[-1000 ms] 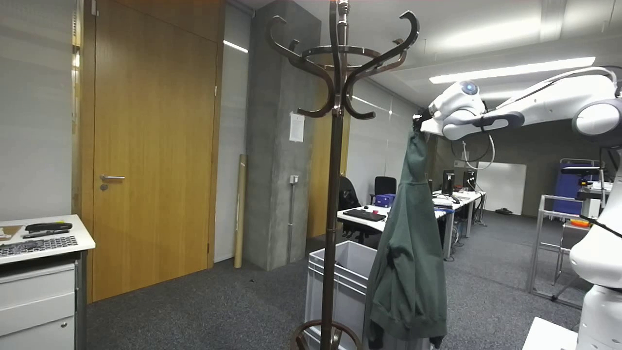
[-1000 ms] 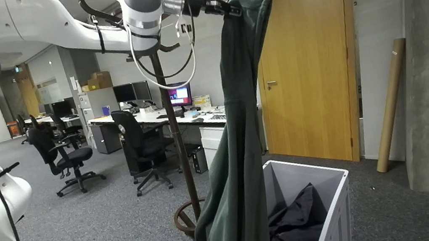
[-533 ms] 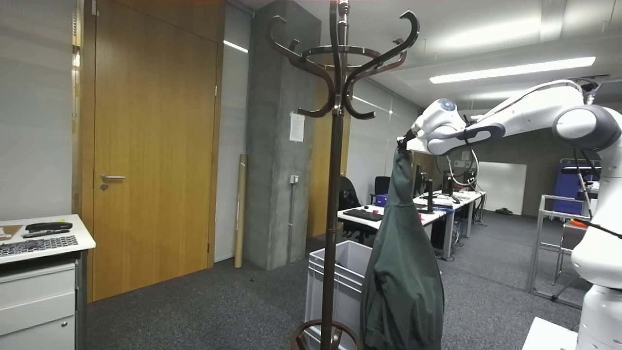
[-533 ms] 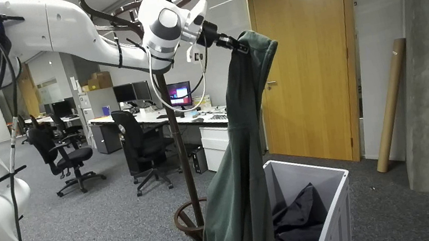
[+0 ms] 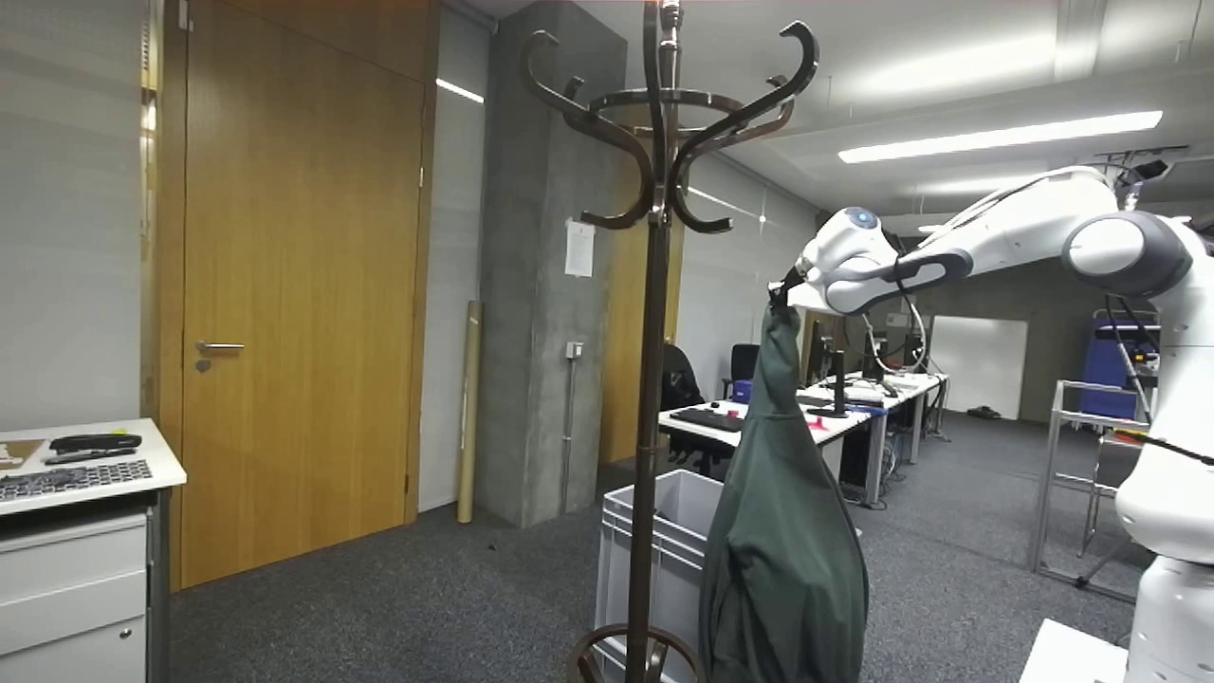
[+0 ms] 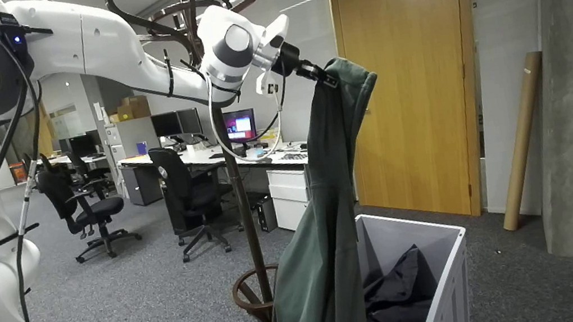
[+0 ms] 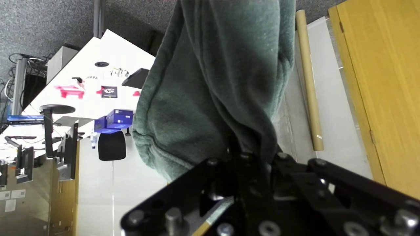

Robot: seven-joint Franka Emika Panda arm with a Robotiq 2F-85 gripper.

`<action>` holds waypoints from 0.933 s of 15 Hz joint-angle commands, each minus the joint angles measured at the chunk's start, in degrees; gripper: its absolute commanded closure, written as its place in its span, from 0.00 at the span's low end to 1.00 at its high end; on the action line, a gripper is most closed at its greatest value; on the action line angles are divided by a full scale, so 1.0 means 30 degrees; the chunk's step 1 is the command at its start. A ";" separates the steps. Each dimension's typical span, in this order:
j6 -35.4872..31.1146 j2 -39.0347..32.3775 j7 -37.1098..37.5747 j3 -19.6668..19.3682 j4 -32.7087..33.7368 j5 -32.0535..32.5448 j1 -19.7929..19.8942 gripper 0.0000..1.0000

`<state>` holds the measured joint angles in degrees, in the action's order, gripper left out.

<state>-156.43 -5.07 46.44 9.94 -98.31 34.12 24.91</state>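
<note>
1. Gripper (image 6: 330,80) clamped, jaws closed on a fold of the green sweatshirt (image 6: 324,206); only cloth lay between them.
2. Sweatshirt's place: in the air, directly below the grip, pinched near its top end. A seamed flap, possibly the hood, drooped past the tips on the side away from the robot arm (image 6: 110,45).
3. Long axis: close to vertical, narrow at the pinch, widening downward. In both exterior views the lower end ran out of frame, so hem and any contact there could not be told.
4. Single arm, reaching in from above, gripper slanted down toward the cloth.
5. Coat stand (image 5: 653,332) stood apart from the gripper, off to one side; its upper hooks (image 5: 808,62) appeared higher than the grip in both exterior views. Judged the key relation: full length trailing under the pinch, so lower folds would lag any shift of the wrist.
6. Plastic crate (image 6: 388,231), dark fabric (image 6: 398,303) inside, looked near the hanging part; touching or not, unclear.
</note>
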 commanded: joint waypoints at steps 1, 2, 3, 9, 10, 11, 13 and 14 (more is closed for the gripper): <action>0.1121 -0.1019 -0.0874 0.0182 0.1719 -0.0703 -0.0094 0.98; 0.1417 -0.1229 -0.0900 0.0219 0.1963 -0.0810 -0.0130 0.98; 0.1601 -0.1397 -0.1027 0.0292 0.2150 -0.1056 -0.0134 0.98; 0.2518 -0.2559 -0.3044 -0.3106 0.3379 -0.4396 -0.3623 0.98; 0.2718 -0.2745 -0.3355 -0.3646 0.3527 -0.5041 -0.4128 0.98; 0.2895 -0.2965 -0.3592 -0.4113 0.3750 -0.5522 -0.4552 0.98; 0.3250 -0.3317 -0.4072 -0.4787 0.4053 -0.6508 -0.5143 0.98; 0.3439 -0.3519 -0.4222 -0.5058 0.4245 -0.6905 -0.5333 0.98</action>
<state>-148.70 -13.15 36.92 -2.18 -90.17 17.20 11.34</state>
